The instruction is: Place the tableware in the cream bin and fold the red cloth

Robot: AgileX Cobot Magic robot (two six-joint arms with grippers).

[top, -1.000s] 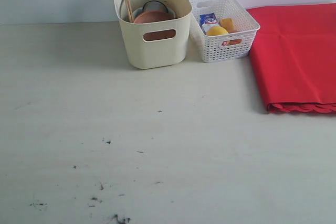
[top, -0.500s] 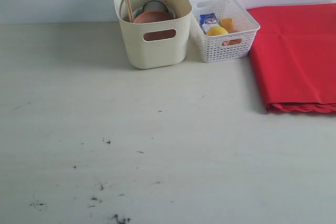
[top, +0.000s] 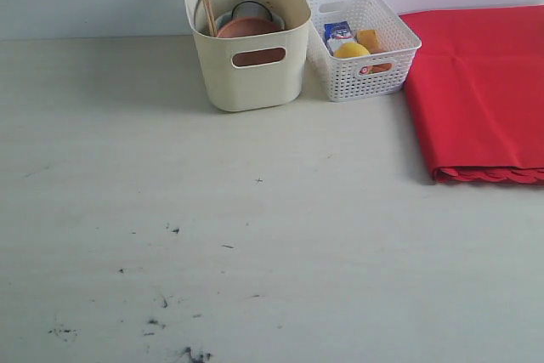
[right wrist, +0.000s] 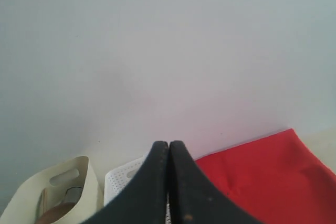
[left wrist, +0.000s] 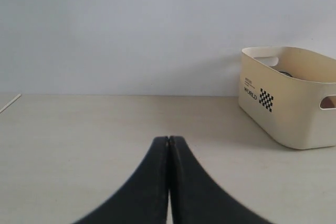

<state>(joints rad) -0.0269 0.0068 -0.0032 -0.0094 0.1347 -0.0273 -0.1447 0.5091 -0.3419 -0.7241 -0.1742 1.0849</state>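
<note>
Worktop (top: pixel 255 193) held the cloth (top: pixel 484 91) ahead of my right hand (right wrist: pixel 169 144), far nearer it than my left hand (left wrist: pixel 169 140); both hands sat closed on nothing.

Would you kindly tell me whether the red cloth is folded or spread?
Folded: the red cloth lies in layers, its scalloped edges stacked along the near side.
</note>
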